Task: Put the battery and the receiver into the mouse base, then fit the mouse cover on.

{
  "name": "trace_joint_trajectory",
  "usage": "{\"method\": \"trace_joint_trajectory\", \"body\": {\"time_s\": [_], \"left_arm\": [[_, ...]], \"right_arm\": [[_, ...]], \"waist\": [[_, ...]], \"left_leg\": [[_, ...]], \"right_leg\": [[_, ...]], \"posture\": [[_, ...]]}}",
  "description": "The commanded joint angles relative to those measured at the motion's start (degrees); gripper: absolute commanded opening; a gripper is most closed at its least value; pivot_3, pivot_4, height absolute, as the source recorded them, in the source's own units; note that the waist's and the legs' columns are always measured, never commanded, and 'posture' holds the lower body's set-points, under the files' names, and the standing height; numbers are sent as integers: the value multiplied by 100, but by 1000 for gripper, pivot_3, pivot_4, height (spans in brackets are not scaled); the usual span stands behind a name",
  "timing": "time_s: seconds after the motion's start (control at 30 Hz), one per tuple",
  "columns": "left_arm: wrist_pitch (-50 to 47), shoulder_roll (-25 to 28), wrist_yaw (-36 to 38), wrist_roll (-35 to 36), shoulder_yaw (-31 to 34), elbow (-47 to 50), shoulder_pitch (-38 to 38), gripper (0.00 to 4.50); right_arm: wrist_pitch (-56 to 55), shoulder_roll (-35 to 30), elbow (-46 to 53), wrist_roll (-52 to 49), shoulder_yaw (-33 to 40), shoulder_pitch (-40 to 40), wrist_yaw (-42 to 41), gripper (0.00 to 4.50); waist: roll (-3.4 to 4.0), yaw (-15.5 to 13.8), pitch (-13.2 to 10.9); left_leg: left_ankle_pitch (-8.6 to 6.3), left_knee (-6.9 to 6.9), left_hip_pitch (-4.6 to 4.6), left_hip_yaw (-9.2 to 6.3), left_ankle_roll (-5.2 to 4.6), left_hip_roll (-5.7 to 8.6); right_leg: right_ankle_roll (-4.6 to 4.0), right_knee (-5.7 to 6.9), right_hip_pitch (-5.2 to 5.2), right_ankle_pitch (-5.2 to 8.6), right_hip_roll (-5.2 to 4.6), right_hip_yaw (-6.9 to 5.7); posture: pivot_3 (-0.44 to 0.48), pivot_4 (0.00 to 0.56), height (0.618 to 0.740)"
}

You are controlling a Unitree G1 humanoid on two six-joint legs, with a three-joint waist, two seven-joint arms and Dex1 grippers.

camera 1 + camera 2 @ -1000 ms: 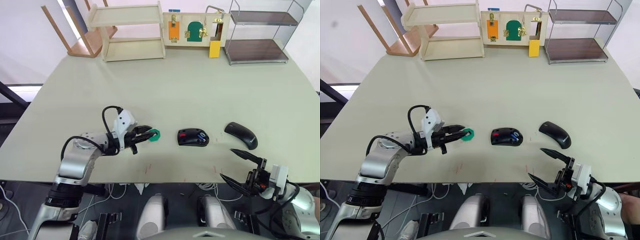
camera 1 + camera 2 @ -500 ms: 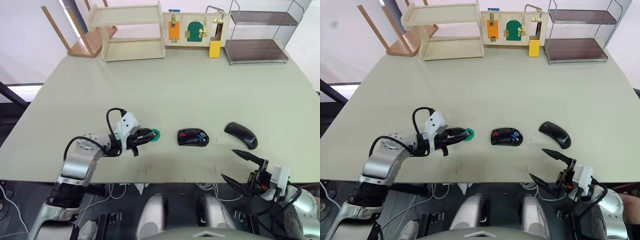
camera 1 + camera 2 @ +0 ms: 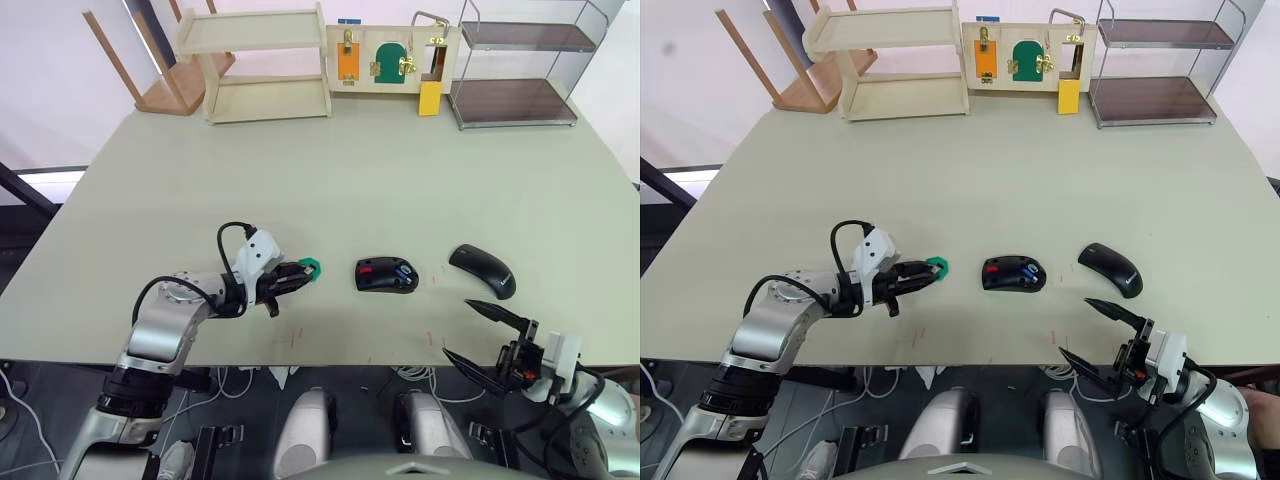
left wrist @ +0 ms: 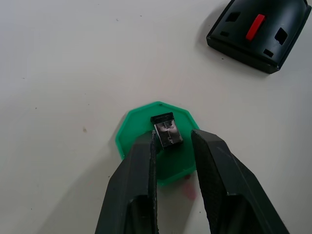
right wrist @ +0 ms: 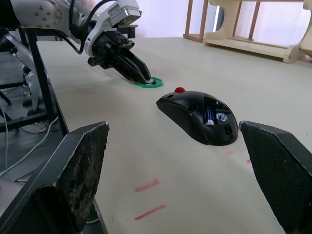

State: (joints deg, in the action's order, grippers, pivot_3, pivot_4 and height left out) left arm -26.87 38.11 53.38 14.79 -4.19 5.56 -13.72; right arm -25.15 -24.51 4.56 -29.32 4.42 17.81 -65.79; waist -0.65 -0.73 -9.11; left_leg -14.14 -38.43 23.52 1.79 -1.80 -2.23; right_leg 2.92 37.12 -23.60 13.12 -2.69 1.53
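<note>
On my left, the left gripper (image 4: pixel 170 146) is down at the green disc (image 4: pixel 139 129), fingers narrowed to a small gap on either side of the receiver (image 4: pixel 166 130), which sits on the disc. The fingertips (image 4: pixel 146 146) flank the receiver's near end, but I cannot tell whether they actually press it (the gap looks about as wide as the nub itself). Both fingers overlap the disc's near edge.

Moving right along the table (image 3: pixel 350 170), the mouse base (image 3: pixel 386 274) lies just beyond the disc, well apart from the gripper, with the blue battery (image 5: pixel 208 115) already lying in its compartment. Further right, the mouse cover (image 3: pixel 482 270) rests on the table on its own, near the base.

On the far right, my right gripper (image 3: pixel 490 338) hangs off the table's near edge, fingers spread wide, holding nothing.
</note>
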Motion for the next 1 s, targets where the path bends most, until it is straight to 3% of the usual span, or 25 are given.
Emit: {"method": "trace_joint_trajectory", "body": {"time_s": [0.03,0.97,1.0], "left_arm": [[105,18,11,-31,-16,32,-50,1244],[248,4,-116,-189,-66,-90,50,1244],[253,6,-114,-189,-67,-91,52,708]], "right_arm": [[-69,-43,209,-45,46,45,29,4500],[-94,-50,135,-44,51,28,-13,4500],[-98,-49,130,-45,51,26,-16,4500]], "waist": [[0,-1,0],[0,0,1],[0,0,1]], "left_leg": [[0,0,0,0,0,0],[0,0,-4,2,0,0],[0,0,-5,3,0,0]], "right_leg": [[0,0,0,0,0,0],[0,5,0,0,0,3],[0,5,1,0,0,3]], "posture": [[0,150,740],[0,150,740],[0,150,740]]}}
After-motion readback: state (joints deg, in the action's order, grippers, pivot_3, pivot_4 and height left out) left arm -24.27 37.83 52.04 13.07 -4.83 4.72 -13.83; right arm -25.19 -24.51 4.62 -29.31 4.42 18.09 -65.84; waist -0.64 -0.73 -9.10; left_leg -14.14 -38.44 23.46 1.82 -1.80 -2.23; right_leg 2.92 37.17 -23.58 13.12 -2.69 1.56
